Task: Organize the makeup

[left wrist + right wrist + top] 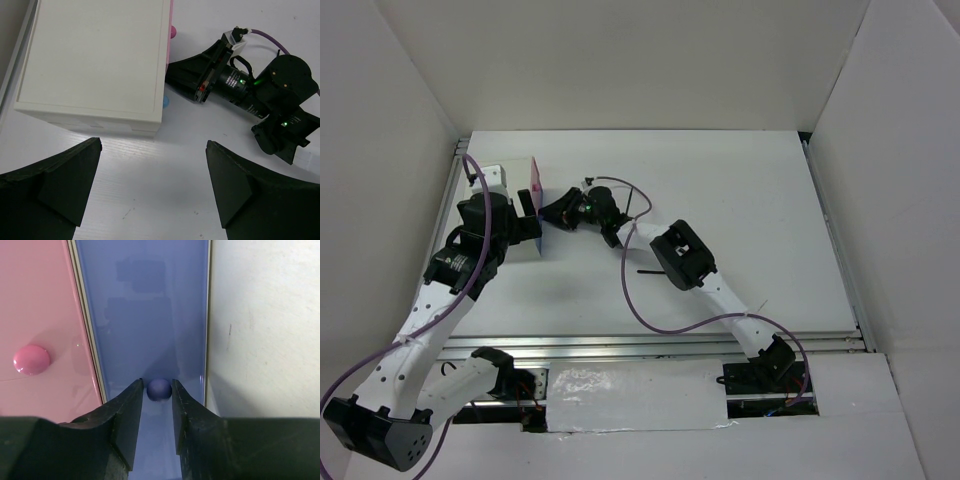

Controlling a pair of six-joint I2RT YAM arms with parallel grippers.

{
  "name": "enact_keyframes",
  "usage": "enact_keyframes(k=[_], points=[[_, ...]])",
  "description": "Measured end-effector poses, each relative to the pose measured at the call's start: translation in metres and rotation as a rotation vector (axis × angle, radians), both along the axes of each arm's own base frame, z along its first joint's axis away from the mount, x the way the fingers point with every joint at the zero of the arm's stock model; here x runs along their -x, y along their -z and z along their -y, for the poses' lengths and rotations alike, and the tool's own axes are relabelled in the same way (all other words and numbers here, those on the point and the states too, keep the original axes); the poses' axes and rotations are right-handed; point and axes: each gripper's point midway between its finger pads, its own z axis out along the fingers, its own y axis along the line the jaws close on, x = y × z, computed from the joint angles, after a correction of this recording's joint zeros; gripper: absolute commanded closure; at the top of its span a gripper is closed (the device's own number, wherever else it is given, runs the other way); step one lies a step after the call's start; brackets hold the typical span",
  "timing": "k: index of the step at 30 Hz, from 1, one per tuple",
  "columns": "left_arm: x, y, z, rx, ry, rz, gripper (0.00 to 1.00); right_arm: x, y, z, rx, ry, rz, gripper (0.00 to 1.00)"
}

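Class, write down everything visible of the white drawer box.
The white box stands on the table, plastic-looking, its top plain. Its front holds a pink drawer and a blue drawer side by side, both seemingly closed, each with a round matching knob. Fingers of the right gripper flank the blue knob; contact is unclear.

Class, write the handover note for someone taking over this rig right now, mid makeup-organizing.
Left gripper: open, empty, above the table beside the white box.
Right gripper: closing on the blue knob of the blue drawer, which looks closed.
Makeup: at least two thin black pencils on the table.
Done: nothing visibly stowed.
To do: pull the drawer, load the makeup.
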Motion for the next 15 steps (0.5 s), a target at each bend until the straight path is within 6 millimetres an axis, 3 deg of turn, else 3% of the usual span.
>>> enact_keyframes(k=[15], points=[[0.0001, 0.0002, 0.0015, 0.004, 0.008, -0.001, 0.01, -0.0012, 0.0021, -0.002, -0.02, 0.002, -0.009, 0.81]])
